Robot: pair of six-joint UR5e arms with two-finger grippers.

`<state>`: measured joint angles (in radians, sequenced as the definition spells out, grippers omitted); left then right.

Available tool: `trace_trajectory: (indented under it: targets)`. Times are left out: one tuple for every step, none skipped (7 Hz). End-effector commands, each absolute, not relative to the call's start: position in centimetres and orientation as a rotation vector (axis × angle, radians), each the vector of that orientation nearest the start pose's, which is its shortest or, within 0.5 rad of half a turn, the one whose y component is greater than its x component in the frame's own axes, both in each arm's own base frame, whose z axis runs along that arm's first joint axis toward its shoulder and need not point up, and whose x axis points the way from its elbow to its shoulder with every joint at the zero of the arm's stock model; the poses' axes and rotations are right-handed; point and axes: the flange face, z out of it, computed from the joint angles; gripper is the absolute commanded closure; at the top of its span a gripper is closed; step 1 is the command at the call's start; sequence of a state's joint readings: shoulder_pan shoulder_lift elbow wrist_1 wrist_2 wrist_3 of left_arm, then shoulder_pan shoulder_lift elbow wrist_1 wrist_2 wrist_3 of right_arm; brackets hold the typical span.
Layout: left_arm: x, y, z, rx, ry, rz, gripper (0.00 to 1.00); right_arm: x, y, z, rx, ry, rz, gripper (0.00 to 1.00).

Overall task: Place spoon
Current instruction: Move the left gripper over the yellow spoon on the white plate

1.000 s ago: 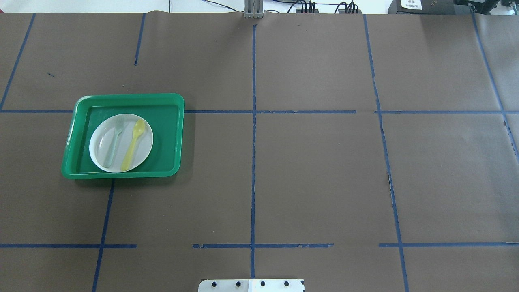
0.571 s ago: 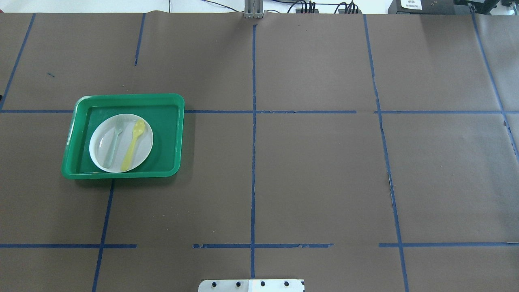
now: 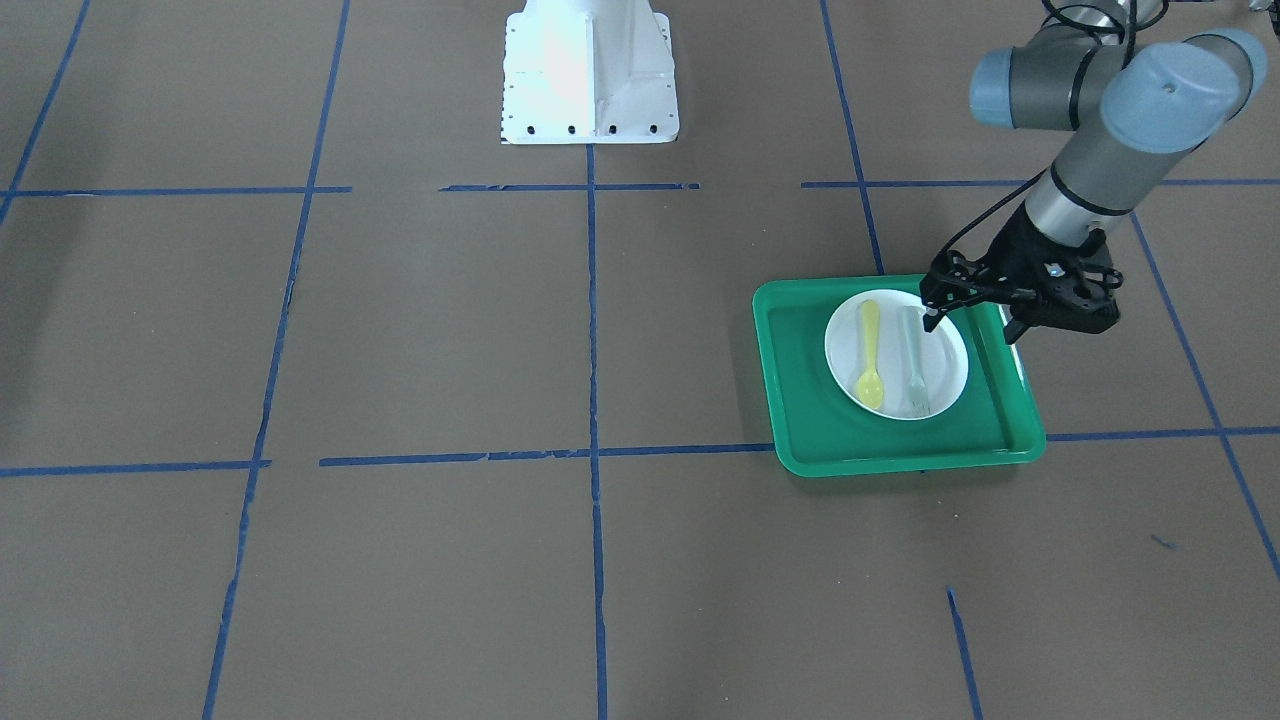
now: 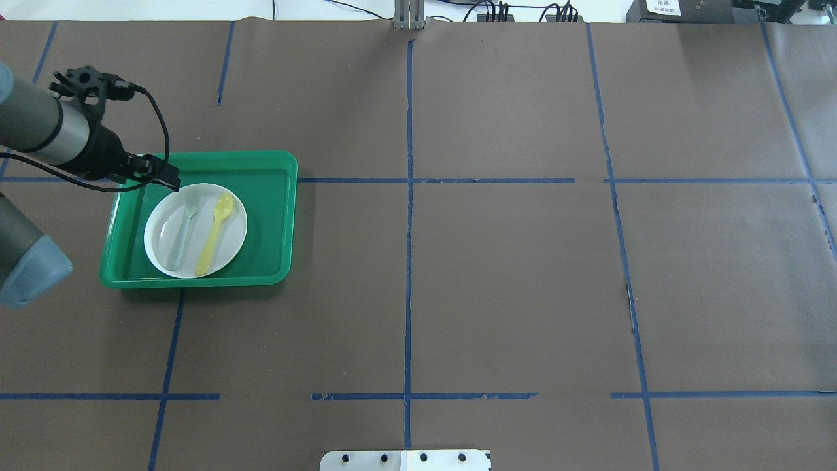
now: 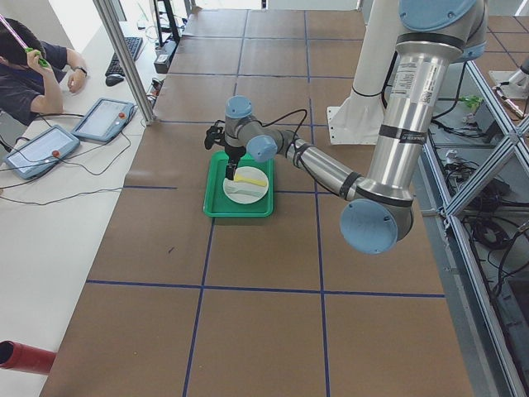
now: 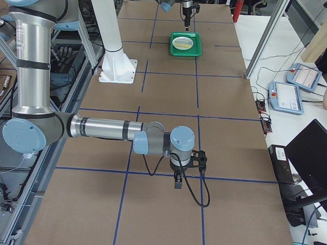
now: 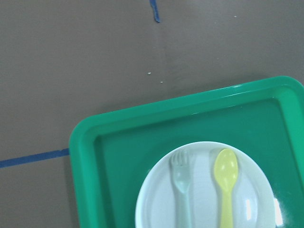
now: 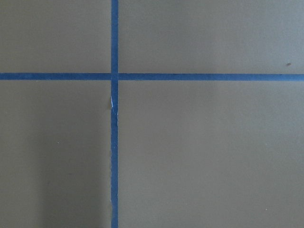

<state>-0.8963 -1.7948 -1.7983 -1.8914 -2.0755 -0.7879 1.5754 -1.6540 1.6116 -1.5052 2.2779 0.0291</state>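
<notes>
The yellow spoon [image 4: 216,232] lies on the white plate [image 4: 163,222] beside a pale grey-green fork [image 4: 183,229], inside the green tray [image 4: 209,155]. Both have their handles toward the robot. They also show in the front view: spoon [image 3: 869,352], plate [image 3: 945,360], tray [image 3: 900,450], and in the left wrist view the spoon [image 7: 225,175]. My left gripper [image 3: 970,325] hangs above the tray's left side, near the plate's edge [image 4: 157,175]. It looks open and empty. My right gripper [image 6: 176,182] is far off over bare table; I cannot tell whether it is open.
The robot's white base [image 3: 590,80] stands at the table's near-middle edge. Blue tape lines cross the brown table cover. An operator [image 5: 25,74] sits with tablets beyond the far edge. The right wrist view shows only table and tape.
The left arm has come into the overhead view from the left and now hangs over the tray's left side. Spoon, fork, plate and tray have not moved.
</notes>
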Motion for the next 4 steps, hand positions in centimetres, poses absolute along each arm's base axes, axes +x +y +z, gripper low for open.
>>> trace_trajectory:
  targets:
    - [33.6,-50.6,42.7,0.288,0.873,0.089,0.07,7.1,-45.7,67.6,0.013,-0.707,0.024,0.00]
    - [34.9,-50.1,43.5,0.271,0.869,0.107,0.14,7.1,-45.7,67.6,0.012,-0.707,0.025,0.00]
    - [35.6,-49.7,43.5,0.265,0.870,0.116,0.35,7.1,-45.7,67.6,0.012,-0.707,0.025,0.00]
    - [36.4,-49.1,43.4,0.255,0.875,0.120,0.41,7.1,-45.7,67.6,0.012,-0.707,0.025,0.00]
